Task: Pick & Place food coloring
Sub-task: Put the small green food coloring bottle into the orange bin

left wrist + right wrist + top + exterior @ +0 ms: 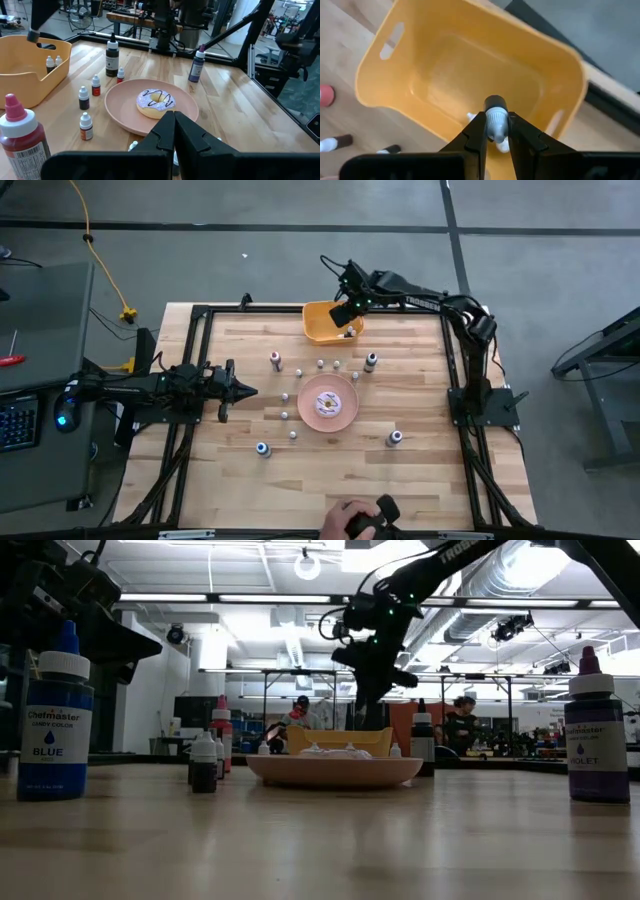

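**Inspector A:** Table of pale wood planks first. The orange plastic bin sits at its far edge, the round pink plate with a white-and-pink doughnut near the middle.

**Inspector B:** And the arms?

**A:** The right gripper hangs over the bin, jaws clamped on a tiny whitish-capped food coloring bottle, held by the cap. The left gripper waits low at the table's left side, pointing toward the plate, fingers pressed together and empty.

**B:** Remaining stock?

**A:** Two small bottles already lie in the bin. Others stand scattered around the plate, including the red-capped bottle, blue-capped bottle and violet bottle.

**B:** Handling?

**A:** Likely light, rigid plastic, smooth-sided and easily toppled. I judge the cap the safest hold.
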